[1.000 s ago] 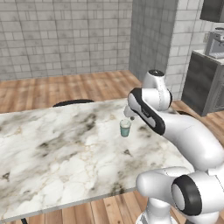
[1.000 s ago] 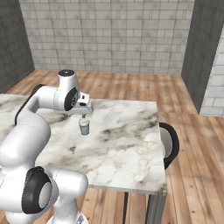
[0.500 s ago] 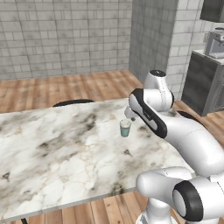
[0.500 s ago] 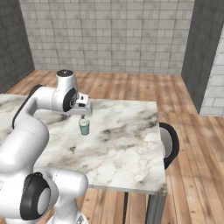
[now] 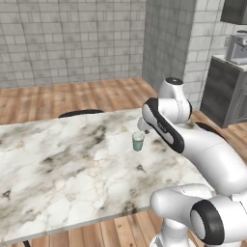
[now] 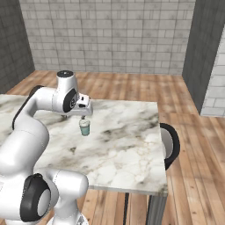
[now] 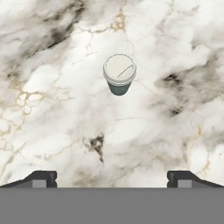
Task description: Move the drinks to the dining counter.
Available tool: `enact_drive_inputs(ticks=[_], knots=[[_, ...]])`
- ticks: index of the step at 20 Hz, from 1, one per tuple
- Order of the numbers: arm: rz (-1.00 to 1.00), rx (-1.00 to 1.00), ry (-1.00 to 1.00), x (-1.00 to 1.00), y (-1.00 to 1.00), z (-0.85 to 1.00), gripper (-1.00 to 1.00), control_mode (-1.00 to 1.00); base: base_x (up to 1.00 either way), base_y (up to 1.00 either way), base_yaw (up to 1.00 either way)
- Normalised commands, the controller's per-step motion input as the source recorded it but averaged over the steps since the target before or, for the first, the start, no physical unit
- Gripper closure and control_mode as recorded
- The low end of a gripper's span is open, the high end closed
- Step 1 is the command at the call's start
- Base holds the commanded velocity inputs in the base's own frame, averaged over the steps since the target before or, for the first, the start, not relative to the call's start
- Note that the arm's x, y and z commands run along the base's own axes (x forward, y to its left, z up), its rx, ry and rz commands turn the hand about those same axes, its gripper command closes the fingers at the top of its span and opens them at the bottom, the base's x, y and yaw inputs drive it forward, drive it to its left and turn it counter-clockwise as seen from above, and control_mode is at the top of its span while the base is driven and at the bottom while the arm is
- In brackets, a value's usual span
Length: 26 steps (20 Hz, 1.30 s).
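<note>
The teal cup point(image 5: 138, 141) with its pale lid stands upright on the white-grey veined dining counter point(image 5: 62, 173), about midway between its near and far edges. In the right base view the cup point(image 6: 84, 127) is on the counter point(image 6: 127, 149) lower than my hand. My gripper point(image 5: 140, 127) hangs well above and to one side of the cup, apart from it. In the hand view the cup point(image 7: 119, 79) sits well below and ahead of my open gripper point(image 7: 111, 180), whose fingertips point(image 7: 43, 177) stand far apart with nothing between them. The blue bottle is out of view.
A dark round stool point(image 6: 169, 145) stands at the counter's right end. Another stool point(image 5: 79, 114) peeks over the far edge. Wooden floor and grey tiled walls surround the counter. A dark cabinet point(image 5: 224, 91) with an appliance stands at the far right.
The arm's upper joints have shifted slightly. The cup stands where it was, and the hand stays well above and to one side of it.
</note>
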Motion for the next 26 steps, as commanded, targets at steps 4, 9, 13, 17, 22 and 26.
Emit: enact_drive_inputs(ticks=[4,9,13,17,22,26], knots=[[0.0,0.0,0.0,0.0,0.0,0.0,-1.0,1.0,-0.27,-0.67,-0.03],[0.0,0.0,0.0,0.0,0.0,0.0,-1.0,1.0,-0.2,-0.99,-0.03],[0.0,0.0,0.0,0.0,0.0,0.0,-1.0,1.0,-0.09,-1.0,-0.01],[0.0,0.0,0.0,0.0,0.0,0.0,-1.0,1.0,-0.03,-1.0,0.0],[0.0,0.0,0.0,0.0,0.0,0.0,-1.0,1.0,-0.12,-1.0,-0.01],[0.0,0.0,0.0,0.0,0.0,0.0,-1.0,1.0,-0.65,-0.72,-0.16]])
